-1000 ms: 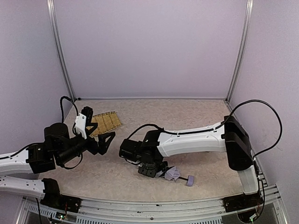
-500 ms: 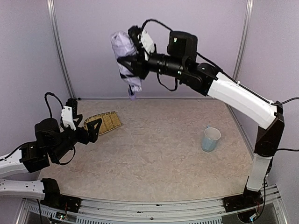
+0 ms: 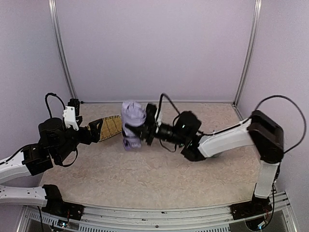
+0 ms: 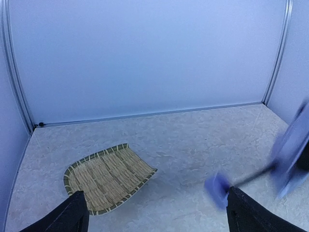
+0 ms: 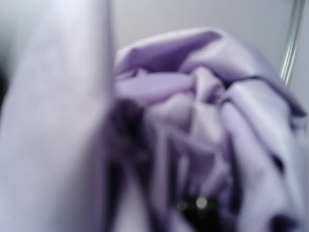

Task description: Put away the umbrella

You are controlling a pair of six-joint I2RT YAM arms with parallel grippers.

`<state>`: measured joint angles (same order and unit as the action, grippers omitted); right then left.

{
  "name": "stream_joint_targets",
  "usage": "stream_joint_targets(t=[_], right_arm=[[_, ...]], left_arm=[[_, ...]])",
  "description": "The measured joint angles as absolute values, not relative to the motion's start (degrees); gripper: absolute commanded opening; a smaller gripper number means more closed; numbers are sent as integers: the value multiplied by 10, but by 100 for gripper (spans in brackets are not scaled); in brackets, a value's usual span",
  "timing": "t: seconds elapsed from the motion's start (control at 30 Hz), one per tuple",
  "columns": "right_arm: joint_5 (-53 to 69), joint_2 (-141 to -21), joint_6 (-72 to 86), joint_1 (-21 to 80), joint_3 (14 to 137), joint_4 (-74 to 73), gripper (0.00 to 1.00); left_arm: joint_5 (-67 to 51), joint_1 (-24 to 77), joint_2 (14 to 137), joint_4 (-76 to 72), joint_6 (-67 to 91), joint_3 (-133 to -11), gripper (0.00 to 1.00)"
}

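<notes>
Right tool pinching bundled umbrella, held high over bench, left of centre, just right of tray. Handle lowest, canopy above. Right wrist view: blurred fabric only. Left tool spread wide beside tray.

Crinkled pale silver-lilac on umbrella canopy, black showing in folds up close; handle lilac-blue, blurred. Tan weave on straw tray, fine ribbed lines, darker green-brown rim. Beige mottled table, marble-like veining. Plain pale lilac walls, silver corner posts. White shells on arms, black joints, black cables. Both left gripper and right gripper black; white block on left wrist.
</notes>
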<state>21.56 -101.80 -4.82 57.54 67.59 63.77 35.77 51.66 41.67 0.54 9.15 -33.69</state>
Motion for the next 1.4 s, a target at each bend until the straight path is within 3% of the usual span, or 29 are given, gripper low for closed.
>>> stream_joint_targets(t=[0.07, 0.17, 0.53, 0.9, 1.17, 1.4], right_arm=[[208, -1172, -19, 578, 585, 634, 0], [186, -1278, -10, 582, 545, 667, 0], [172, -1174, -41, 597, 565, 496, 0], [141, -1011, -102, 568, 876, 112, 0], [72, -997, -80, 539, 1027, -196, 2], [196, -989, 61, 511, 921, -234, 8]], left_arm=[[349, 502, 423, 5, 91, -337, 96], [336, 484, 429, 5, 91, -336, 96], [297, 473, 433, 5, 92, -334, 96], [286, 473, 452, 6, 92, -334, 96], [271, 473, 479, 6, 92, -334, 96], [244, 473, 517, 5, 95, -334, 95]])
